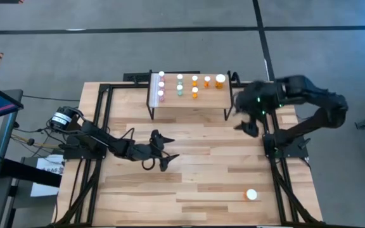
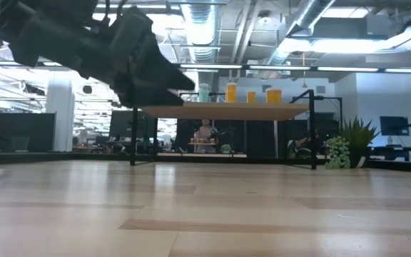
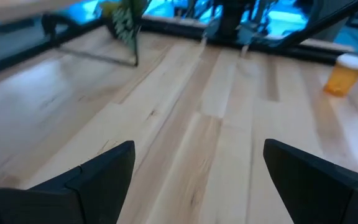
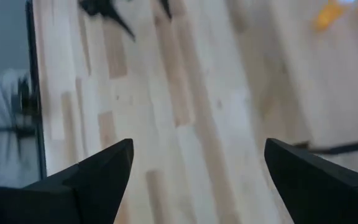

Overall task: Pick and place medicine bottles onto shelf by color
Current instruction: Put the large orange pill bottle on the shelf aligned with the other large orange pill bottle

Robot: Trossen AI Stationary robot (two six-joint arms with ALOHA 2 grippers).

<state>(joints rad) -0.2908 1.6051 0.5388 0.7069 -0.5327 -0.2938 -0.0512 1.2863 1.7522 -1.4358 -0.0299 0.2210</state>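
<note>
The shelf (image 1: 189, 100) stands at the table's far middle. On it stand three pink bottles (image 1: 161, 84), two teal bottles (image 1: 180, 85) and several orange ones (image 1: 195, 85), one of them wider (image 1: 220, 80). The shelf and some of its bottles also show in the low view (image 2: 227, 111). One more orange bottle (image 1: 251, 194) stands on the table near the near right corner; it also shows in the left wrist view (image 3: 347, 73). My left gripper (image 1: 168, 151) is open and empty above the table's middle. My right gripper (image 1: 241, 121) is open and empty beside the shelf's right end.
A small green plant (image 2: 344, 146) shows past the shelf's right leg in the low view. Black frame rails run along the table's left (image 1: 100, 126) and right (image 1: 277, 171) sides. Bare wood lies between the shelf and the near edge (image 1: 195, 202).
</note>
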